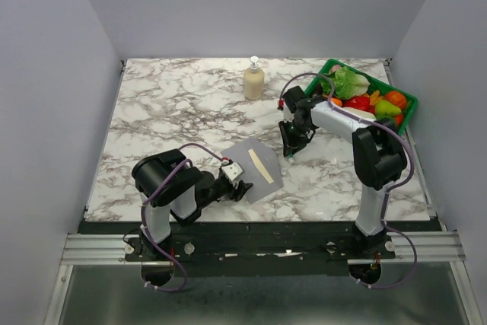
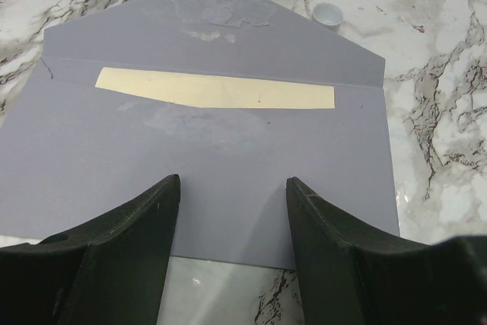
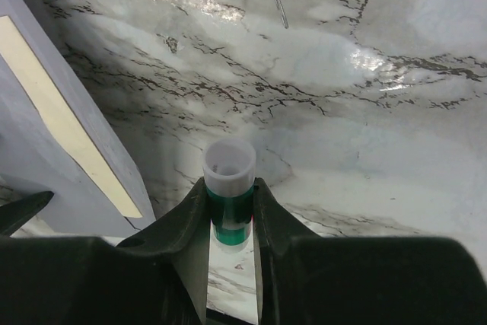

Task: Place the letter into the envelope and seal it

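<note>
The left end effector [image 2: 232, 182], spread wide, hangs over the near edge of the envelope [image 2: 91, 165]. Ahead, the letter [image 2: 221, 90] shows as a strip under the open flap [image 2: 228, 39], with a white cap [image 2: 328, 14] beyond on the table [image 2: 449, 112]. The right end effector [image 3: 230, 186] pinches a green glue stick [image 3: 228, 164], the envelope at its left.

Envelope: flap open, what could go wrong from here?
A strip of the letter shows in the envelope's open mouth; the flap may stick to it.
The left gripper is open, not gripping the envelope; folding could slide it.
The right gripper holds a glue stick that looks uncapped; it could smear elsewhere.
</note>
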`<action>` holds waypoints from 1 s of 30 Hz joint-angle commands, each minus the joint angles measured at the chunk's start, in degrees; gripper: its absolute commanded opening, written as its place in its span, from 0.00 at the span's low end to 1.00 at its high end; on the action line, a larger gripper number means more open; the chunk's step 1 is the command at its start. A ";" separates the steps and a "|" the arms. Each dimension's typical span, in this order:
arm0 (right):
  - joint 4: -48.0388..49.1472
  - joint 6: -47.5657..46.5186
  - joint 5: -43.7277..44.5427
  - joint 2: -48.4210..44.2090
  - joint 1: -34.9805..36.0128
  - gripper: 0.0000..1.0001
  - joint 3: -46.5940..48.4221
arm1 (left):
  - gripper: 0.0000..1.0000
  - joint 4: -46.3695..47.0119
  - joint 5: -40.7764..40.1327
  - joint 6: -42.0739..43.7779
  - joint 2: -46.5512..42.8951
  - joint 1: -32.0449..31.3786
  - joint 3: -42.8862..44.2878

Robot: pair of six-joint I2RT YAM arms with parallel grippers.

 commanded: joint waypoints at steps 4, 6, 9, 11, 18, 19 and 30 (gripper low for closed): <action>-1.72 -1.52 -0.13 4.86 2.80 0.01 3.53 | 0.66 9.50 1.56 -1.93 4.08 0.25 -2.26; -1.55 -2.30 -1.09 4.95 3.69 0.01 4.40 | 0.66 9.59 1.73 -2.02 4.08 0.34 -2.26; -1.81 -3.01 -4.08 4.51 5.00 0.01 5.55 | 0.66 9.50 1.82 -2.11 3.99 0.34 -2.43; -2.25 -3.19 -4.52 3.72 6.06 0.01 6.78 | 0.66 9.50 1.56 -2.20 3.90 0.25 -2.61; -4.36 -3.45 -4.96 2.31 9.22 0.01 7.66 | 0.66 9.42 1.56 -2.46 4.16 0.34 -2.17; -4.27 -3.45 -5.14 2.40 9.58 0.01 7.31 | 0.66 9.50 1.56 -2.55 4.25 0.25 -2.17; 0.73 0.59 -7.25 3.28 14.59 0.01 0.81 | 0.67 9.50 1.56 -4.13 5.13 0.25 -1.38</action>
